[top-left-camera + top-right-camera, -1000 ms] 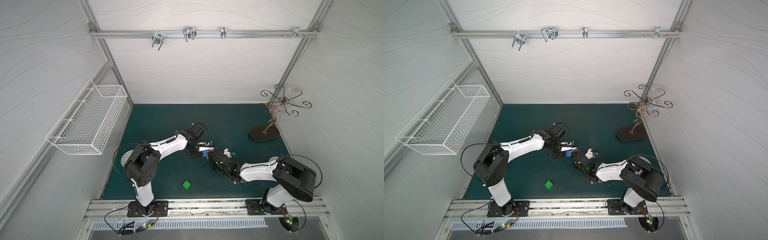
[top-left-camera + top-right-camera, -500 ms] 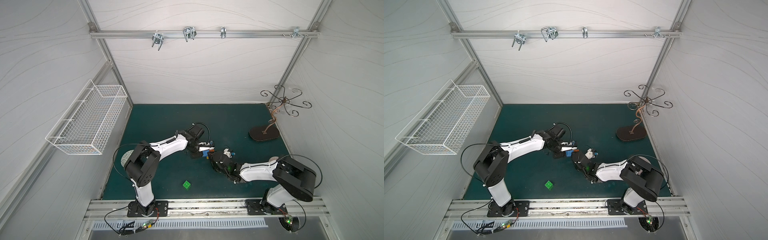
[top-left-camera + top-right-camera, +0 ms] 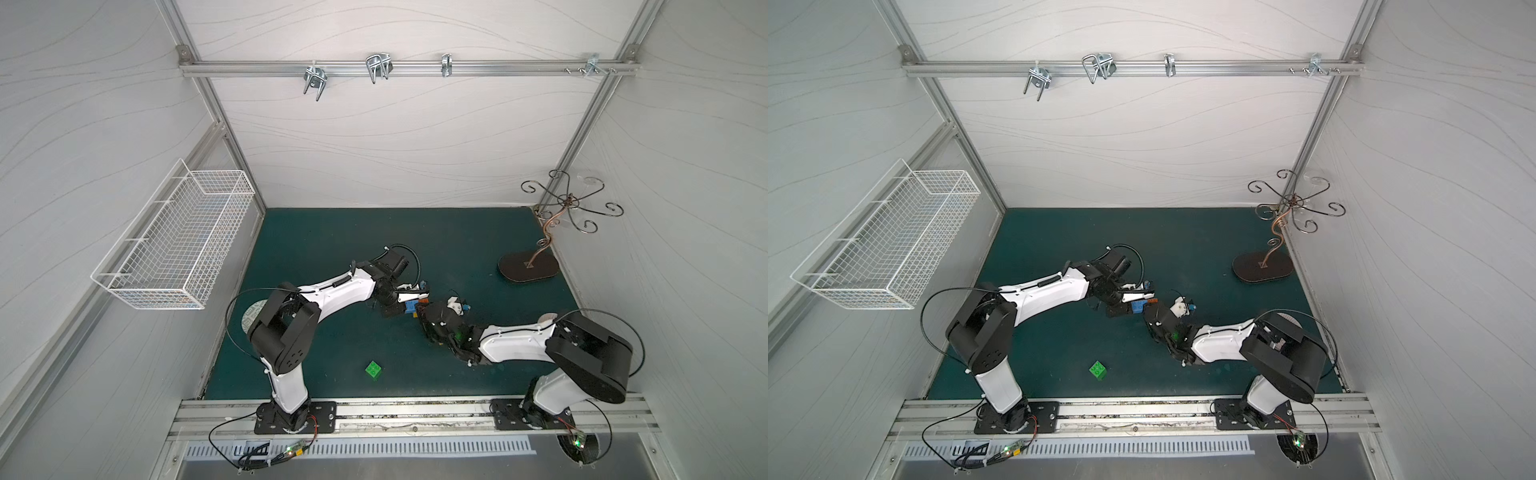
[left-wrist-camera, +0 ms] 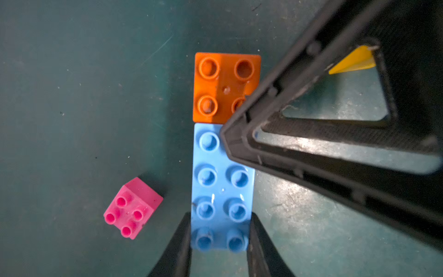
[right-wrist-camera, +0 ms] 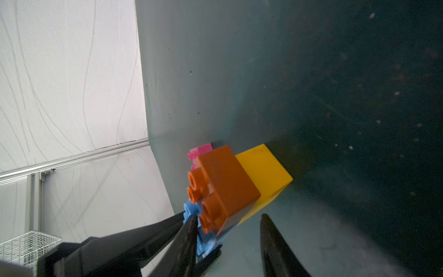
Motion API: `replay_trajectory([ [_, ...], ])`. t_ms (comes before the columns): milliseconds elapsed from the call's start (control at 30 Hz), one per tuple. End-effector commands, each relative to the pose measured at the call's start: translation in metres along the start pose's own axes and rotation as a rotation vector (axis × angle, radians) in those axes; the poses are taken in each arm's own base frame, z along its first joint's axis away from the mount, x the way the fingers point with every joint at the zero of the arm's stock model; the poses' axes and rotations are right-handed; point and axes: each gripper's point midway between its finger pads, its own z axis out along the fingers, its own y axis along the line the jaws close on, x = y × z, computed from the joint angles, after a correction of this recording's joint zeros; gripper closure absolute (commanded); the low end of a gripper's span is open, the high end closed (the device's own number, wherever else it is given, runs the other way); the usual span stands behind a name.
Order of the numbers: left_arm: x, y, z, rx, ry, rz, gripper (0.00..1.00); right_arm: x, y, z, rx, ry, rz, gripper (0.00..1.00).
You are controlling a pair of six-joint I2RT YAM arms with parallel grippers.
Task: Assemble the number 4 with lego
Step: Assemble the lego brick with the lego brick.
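Observation:
My left gripper (image 4: 220, 217) is shut on the near end of the long blue brick (image 4: 221, 182), which is held studs-up above the green mat. An orange brick (image 4: 223, 86) butts against the blue brick's far end. A yellow brick (image 5: 263, 172) sits right behind the orange one. The pink brick (image 4: 133, 208) lies loose beside the blue one. My right gripper (image 5: 227, 215) is open. One of its fingers (image 5: 189, 230) leans on the blue studs, and the other stands clear of the bricks. In both top views the grippers meet mid-mat, and the green brick (image 3: 374, 369) lies alone near the front.
A white wire basket (image 3: 174, 245) hangs on the left wall. A metal hook stand (image 3: 528, 268) rises at the back right. A patterned round thing (image 3: 251, 318) shows under the left arm. The aluminium rail (image 3: 415, 409) bounds the mat's front edge.

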Motion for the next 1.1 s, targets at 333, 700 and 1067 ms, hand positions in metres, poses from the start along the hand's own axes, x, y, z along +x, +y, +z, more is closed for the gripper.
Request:
replay_trajectory([
  [333, -0.034, 0.042, -0.031, -0.182, -0.146, -0.006, 0.48, -0.008, -0.092, -0.006, 0.322, 0.007, -0.1, 0.58],
  [700, -0.028, 0.028, -0.047, -0.168, -0.158, -0.008, 0.39, -0.007, -0.096, -0.008, 0.339, 0.008, -0.096, 0.58],
  [1067, -0.021, 0.03, -0.059, -0.228, -0.154, -0.031, 0.34, -0.007, -0.103, -0.009, 0.369, 0.012, -0.077, 0.58],
])
